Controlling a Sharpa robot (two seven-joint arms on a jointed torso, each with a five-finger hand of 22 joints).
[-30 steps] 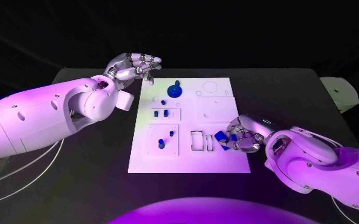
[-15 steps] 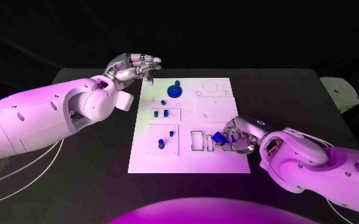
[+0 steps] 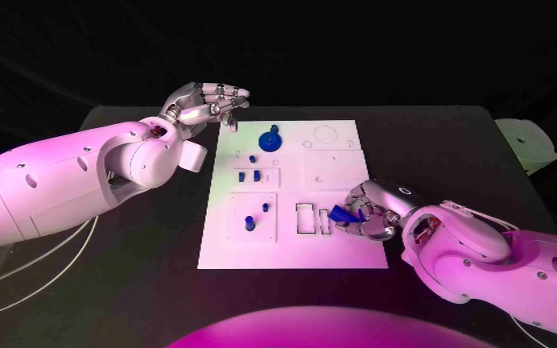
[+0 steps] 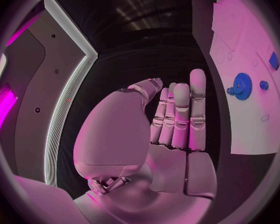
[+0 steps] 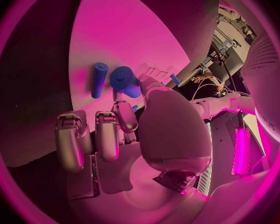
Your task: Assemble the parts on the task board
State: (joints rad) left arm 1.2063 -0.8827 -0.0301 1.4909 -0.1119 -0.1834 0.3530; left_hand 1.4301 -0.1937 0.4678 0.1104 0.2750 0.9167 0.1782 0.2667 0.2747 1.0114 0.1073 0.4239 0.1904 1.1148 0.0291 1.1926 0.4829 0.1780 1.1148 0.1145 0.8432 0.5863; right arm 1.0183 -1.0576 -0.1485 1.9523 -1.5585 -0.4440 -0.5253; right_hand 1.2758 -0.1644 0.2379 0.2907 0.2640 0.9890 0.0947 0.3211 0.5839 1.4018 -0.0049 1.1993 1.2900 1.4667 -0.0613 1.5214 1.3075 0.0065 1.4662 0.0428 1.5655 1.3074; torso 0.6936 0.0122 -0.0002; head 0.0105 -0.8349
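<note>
Over task board (image 3: 348, 172) near edge, right hand (image 3: 373, 208) pinches blue part (image 3: 344, 214); left hand (image 3: 207, 105) partly open, holding nothing, beyond board's far corner.

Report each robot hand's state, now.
Left robot hand: partly open, holding nothing.
Right robot hand: holding a blue part over the task board.
</note>
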